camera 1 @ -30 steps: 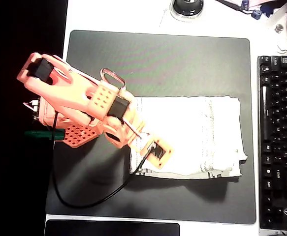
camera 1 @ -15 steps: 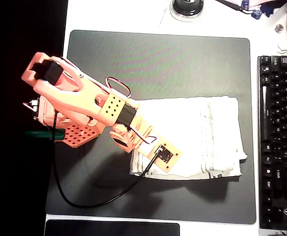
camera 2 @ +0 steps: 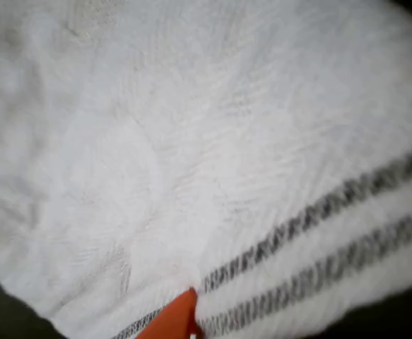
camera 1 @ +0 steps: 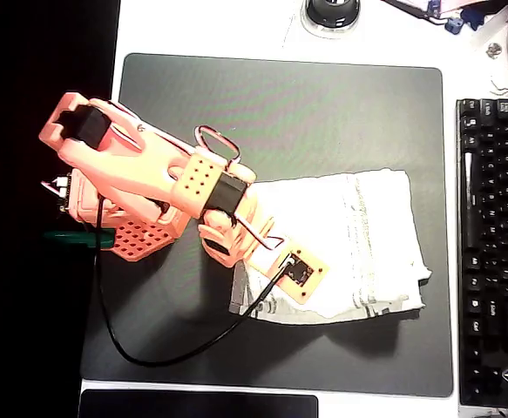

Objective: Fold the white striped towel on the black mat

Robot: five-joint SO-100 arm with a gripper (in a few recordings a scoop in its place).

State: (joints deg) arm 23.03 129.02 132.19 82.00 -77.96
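Note:
The white striped towel (camera 1: 358, 239) lies on the right half of the black mat (camera 1: 280, 104), rumpled, with its left part bunched up under my orange arm. My gripper (camera 1: 271, 287) reaches down onto the towel's left front corner, its fingers mostly hidden beneath the wrist camera housing. In the wrist view the towel (camera 2: 191, 141) is very close, its grey-black stripes running across the lower right. One orange fingertip (camera 2: 181, 319) presses into the cloth at the striped edge. The gripper (camera 2: 186, 321) looks shut on the towel's edge.
A black keyboard (camera 1: 497, 252) lines the mat's right side. A glossy black slab (camera 1: 197, 405) sits at the front edge, a round black object (camera 1: 330, 13) at the back. A black cable (camera 1: 166, 353) loops over the mat's front left. The arm's base (camera 1: 105, 209) stands at the left.
The gripper has moved right and slightly forward. The towel's right edge has been dragged slightly left, and the cloth has bunched and narrowed.

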